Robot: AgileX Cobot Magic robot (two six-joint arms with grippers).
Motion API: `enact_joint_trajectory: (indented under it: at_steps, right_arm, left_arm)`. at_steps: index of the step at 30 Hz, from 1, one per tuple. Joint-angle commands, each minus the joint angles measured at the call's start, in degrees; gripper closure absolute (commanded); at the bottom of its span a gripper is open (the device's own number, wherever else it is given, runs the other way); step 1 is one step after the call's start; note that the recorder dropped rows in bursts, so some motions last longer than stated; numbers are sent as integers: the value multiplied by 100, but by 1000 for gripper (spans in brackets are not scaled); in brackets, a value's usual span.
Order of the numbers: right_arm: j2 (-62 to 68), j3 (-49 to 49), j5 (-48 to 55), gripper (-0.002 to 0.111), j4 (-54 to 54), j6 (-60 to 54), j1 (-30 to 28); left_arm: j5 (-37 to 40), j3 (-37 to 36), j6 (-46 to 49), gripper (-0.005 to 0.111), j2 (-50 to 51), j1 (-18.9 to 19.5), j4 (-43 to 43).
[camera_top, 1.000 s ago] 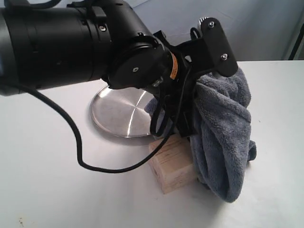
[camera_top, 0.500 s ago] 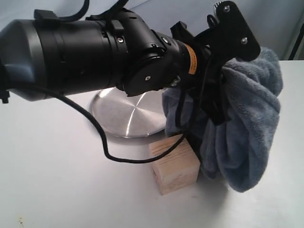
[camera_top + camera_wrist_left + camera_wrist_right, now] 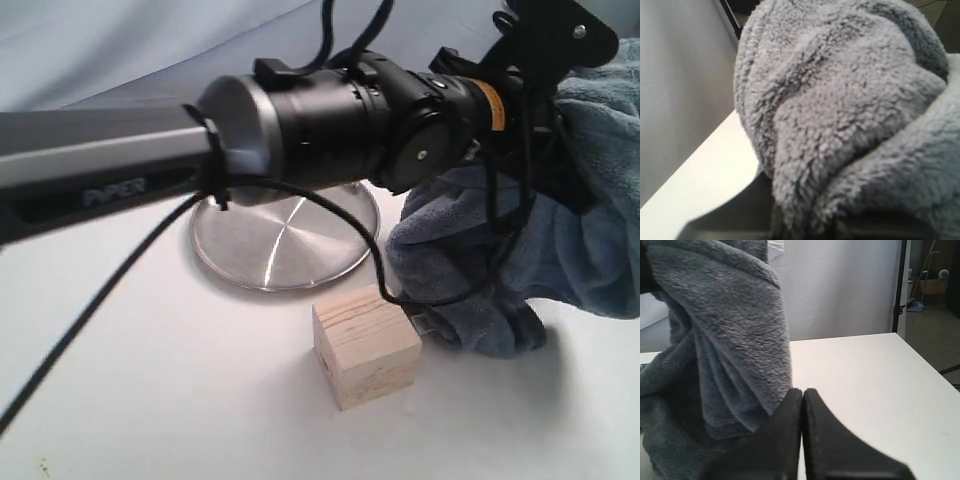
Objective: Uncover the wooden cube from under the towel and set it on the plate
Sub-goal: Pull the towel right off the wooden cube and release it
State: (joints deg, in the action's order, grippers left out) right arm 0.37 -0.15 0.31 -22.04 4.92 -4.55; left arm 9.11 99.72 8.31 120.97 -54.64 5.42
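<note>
1. The pale wooden cube with grain lines (image 3: 365, 345) stands bare on the white tabletop (image 3: 150, 400). The round shiny steel plate (image 3: 270, 250) lies just behind the cube, apart from it
2. My left gripper (image 3: 565, 175) is buried in the fluffy blue-grey plush towel (image 3: 590, 240), so its jaws are hidden. Since the cloth hangs bunched from it up and to the right of the cube, I judge them clamped on it
3. The towel's lowest fold rests just beside the cube's right face, and I cannot tell if they touch. If I swing left with that fold dragging, it could shove or topple the cube
4. If I let go too close, the plush could slump back over the cube
5. The black cable (image 3: 380, 290) from my left arm sags just above the cube's back edge and could brush or catch it if that arm sinks
6. My right gripper (image 3: 803, 395) has its jaws pressed together on nothing, and its camera shows towel only on the left, not the cube. Reaching in blind, or unopened, risks knocking the cube or striking my left arm above it
7. The cube could slide on the slick plate, or tip if set on the raised rim
</note>
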Motion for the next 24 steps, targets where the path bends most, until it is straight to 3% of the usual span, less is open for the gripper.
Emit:
enact_joint_trajectory:
  at_steps: [1,8,11,20,24]
  right_arm:
    - [-37,15,68,105,-28,23,0]
    - [-37,15,68,105,-28,23,0]
    - [-37,15,68,105,-28,23,0]
    - [-37,15,68,105,-28,23,0]
    - [-37,15,68,105,-28,23,0]
  left_arm:
    - [394,767,275,107,637,-279,-178]
    - [983,2126,202,107,1861,-758,-207]
    - [1447,2659,202,107,2326,-798,-768]
    - [3158,2697,186,100,2442,-798,-426]
    - [3399,2697,-309,83,2497,-798,18]
